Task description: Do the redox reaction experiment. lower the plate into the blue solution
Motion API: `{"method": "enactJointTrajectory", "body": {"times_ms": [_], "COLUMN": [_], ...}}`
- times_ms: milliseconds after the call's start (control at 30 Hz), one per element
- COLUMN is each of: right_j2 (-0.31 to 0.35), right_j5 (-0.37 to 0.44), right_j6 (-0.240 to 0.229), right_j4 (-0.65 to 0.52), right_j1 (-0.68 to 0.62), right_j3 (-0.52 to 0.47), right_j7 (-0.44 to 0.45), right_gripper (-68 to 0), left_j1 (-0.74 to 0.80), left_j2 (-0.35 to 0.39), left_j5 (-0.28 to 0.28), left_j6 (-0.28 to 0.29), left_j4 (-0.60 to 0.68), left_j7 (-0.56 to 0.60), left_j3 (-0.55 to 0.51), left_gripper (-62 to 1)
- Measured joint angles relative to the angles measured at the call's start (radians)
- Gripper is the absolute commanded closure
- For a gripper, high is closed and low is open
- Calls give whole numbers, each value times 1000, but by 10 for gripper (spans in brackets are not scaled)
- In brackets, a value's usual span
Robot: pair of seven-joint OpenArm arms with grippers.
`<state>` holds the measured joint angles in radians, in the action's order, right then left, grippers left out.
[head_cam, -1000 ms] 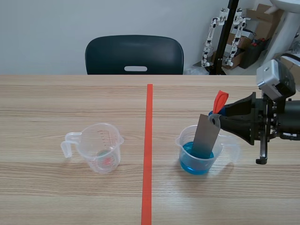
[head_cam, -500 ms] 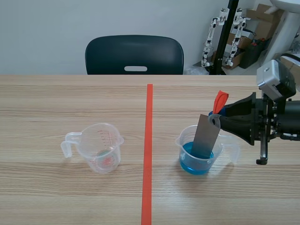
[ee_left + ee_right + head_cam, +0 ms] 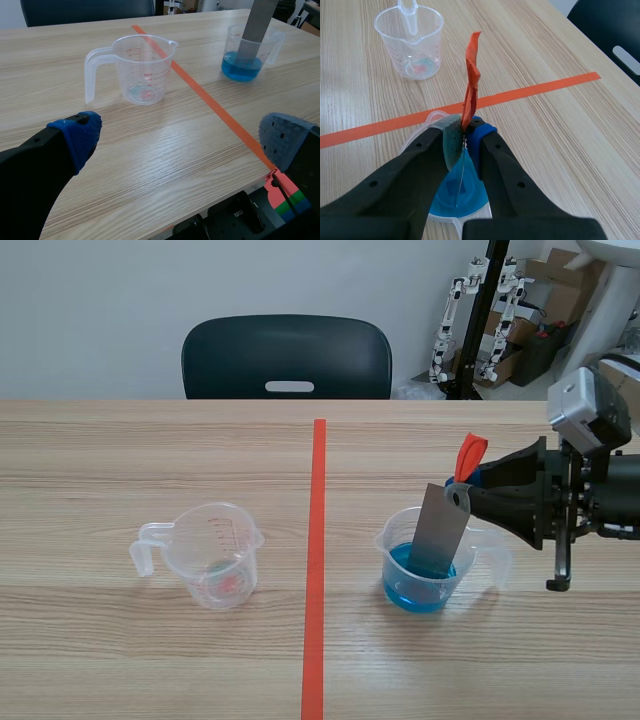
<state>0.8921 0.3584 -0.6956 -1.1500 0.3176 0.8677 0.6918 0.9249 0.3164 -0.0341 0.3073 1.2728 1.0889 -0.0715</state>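
Clamping the top corner of the grey plate, the right end effector is holding it tilted, with an orange-red strip sticking up between the pads. The plate's lower end is sitting in the blue solution inside a clear jug on the surface. The left end effector is hovering released, fingers spread wide, near an empty measuring cup.
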Motion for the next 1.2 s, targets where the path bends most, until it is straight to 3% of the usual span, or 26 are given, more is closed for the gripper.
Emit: {"method": "enactJointTrajectory", "body": {"times_ms": [1133, 1200], "right_j2": [0, 0], "right_j5": [0, 0], "right_j6": [0, 0], "right_j4": [0, 0], "right_j1": [0, 0], "right_j3": [0, 0], "right_j7": [0, 0], "right_gripper": [-6, -6], "left_j1": [0, 0], "left_j2": [0, 0], "left_j5": [0, -20], "left_j6": [-2, -13], "left_j4": [0, 0], "left_j7": [0, 8], "left_j3": [0, 0], "left_gripper": [-623, -623]}}
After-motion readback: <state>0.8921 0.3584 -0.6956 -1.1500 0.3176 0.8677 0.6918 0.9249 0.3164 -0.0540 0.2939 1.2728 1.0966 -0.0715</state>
